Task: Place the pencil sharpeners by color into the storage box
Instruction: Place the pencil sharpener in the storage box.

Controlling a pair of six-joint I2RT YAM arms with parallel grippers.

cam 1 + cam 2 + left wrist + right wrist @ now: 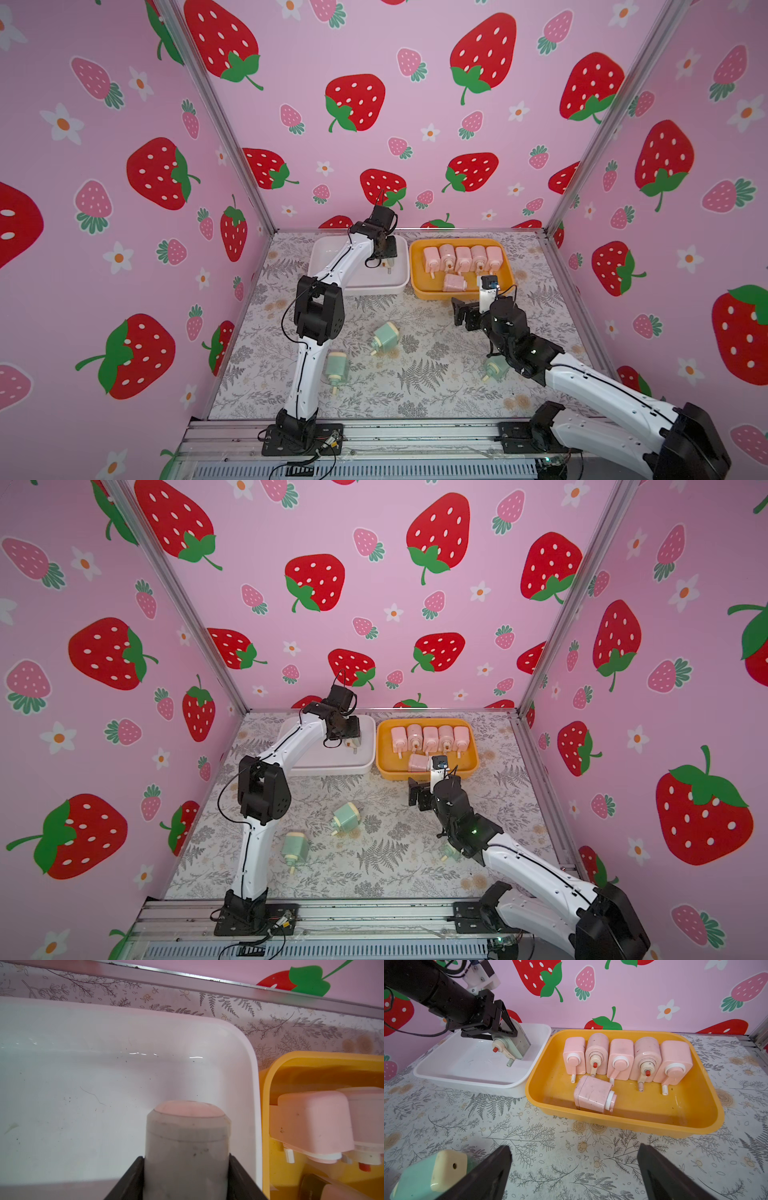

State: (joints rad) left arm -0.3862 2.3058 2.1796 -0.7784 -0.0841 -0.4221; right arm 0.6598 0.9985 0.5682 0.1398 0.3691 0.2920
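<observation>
Both left gripper [186, 1178] jaws are pinching a sharpener [187, 1136], white tray's [239, 1064] wall beside them. Right gripper's [576, 1167] jaws are gaping, tabletop [446, 1115] between them.

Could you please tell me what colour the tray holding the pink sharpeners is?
The tray is orange-yellow, best seen in the right wrist view.

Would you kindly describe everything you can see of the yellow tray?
The yellow tray is a shallow rectangular bin of glossy, plastic-looking material, with rounded corners, sloped walls and a rolled rim. It sits flat on the floral table near the back wall, close beside the white tray; whether the two touch is unclear. Inside lie six pink sharpeners: five in a row along the far wall, and one on its side in front of them.
</observation>
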